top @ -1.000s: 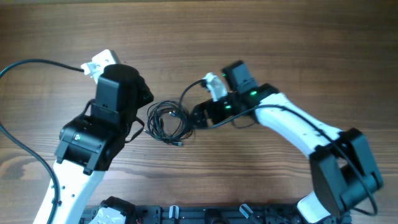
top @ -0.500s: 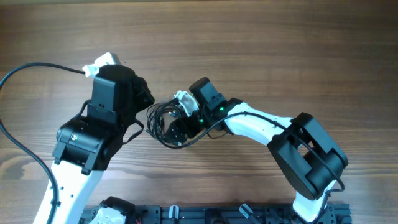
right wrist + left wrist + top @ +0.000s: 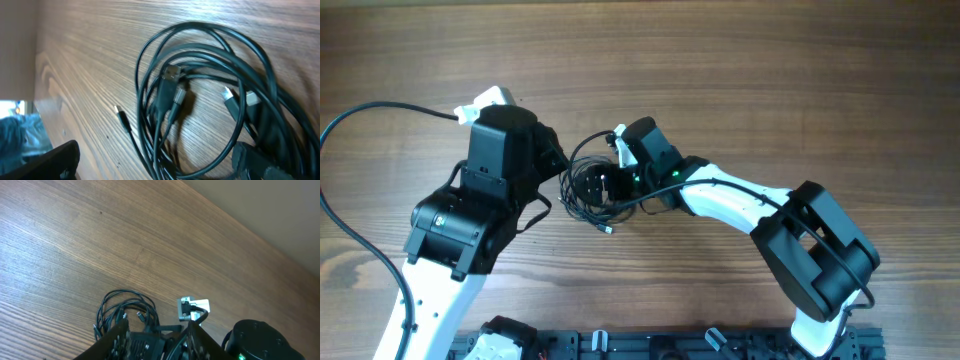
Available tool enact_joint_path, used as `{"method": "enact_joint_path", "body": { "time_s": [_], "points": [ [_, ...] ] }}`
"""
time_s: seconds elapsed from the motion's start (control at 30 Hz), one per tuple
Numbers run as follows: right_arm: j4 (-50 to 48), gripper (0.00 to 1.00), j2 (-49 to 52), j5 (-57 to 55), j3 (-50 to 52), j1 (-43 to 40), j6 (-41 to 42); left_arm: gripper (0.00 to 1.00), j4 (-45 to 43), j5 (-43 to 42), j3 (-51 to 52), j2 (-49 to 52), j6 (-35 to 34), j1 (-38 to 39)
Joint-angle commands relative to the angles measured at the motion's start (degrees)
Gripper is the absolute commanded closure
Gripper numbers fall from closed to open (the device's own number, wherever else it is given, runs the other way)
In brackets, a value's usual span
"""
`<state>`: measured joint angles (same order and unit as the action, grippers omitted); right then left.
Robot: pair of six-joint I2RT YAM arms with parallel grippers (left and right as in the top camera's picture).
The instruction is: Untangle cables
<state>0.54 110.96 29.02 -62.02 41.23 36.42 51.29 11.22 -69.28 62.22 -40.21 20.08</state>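
Two arms: both reach in over the brown wood-grain table [image 3: 770,80] and meet left of centre in the overhead view.
Thin black flexible cables [image 3: 582,192]: wound in one loose, roughly round coil lying flat on the wood. Loops overlap and cross, none pulled free.
Coil, right wrist view [image 3: 200,95]: several strands run side by side round the ring. Small metal-tipped plug ends lie inside it. One thin lead with a tiny plug strays out toward the left of that view.
Coil, left wrist view [image 3: 125,311]: low in the view, just ahead of the fingers.
Right gripper [image 3: 607,186]: down over the right side of the coil. From its own camera [image 3: 157,164], fingers spread wide with strands passing between them and the lower right finger against the bundle. Nothing clamped.
Left gripper [image 3: 556,162]: well above the table, off to the coil's left, mostly hidden under its own wrist from above. From its own camera [image 3: 157,330], fingers apart, no strand seen gripped.
Between grippers: only the coil.
Thick black wire [image 3: 370,105]: arcs from the left arm's wrist toward the table's left edge, well apart from the coil.
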Motion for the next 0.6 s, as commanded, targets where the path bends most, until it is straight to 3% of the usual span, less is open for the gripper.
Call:
{"method": "enact_joint_path", "body": {
  "time_s": [0.0, 0.23, 0.33, 0.37, 0.57],
  "points": [
    [-0.2, 0.0, 0.4, 0.6, -0.5, -2.0, -12.8, 0.61, 0.1, -0.3, -0.5, -0.8, 0.7, -0.3],
    [9.1, 0.0, -2.5, -5.2, -0.7, -5.4, -29.2, 0.61, 0.4, -0.3, -0.5, -0.8, 1.2, -0.3],
    [13.6, 0.01, -2.5, -5.9, -0.7, -5.3, -28.2, 0.61, 0.4, -0.3, -0.5, -0.7, 1.2, -0.3],
    [14.3, 0.05, -2.4, -6.1, -0.5, -5.0, -27.0, 0.61, 0.4, -0.3, -0.5, -0.7, 1.2, -0.3],
    [11.9, 0.11, -2.3, -6.1, -0.3, -1.2, -23.6, 0.61, 0.4, -0.3, -0.5, -0.7, 1.2, -0.3]
  ]
}}
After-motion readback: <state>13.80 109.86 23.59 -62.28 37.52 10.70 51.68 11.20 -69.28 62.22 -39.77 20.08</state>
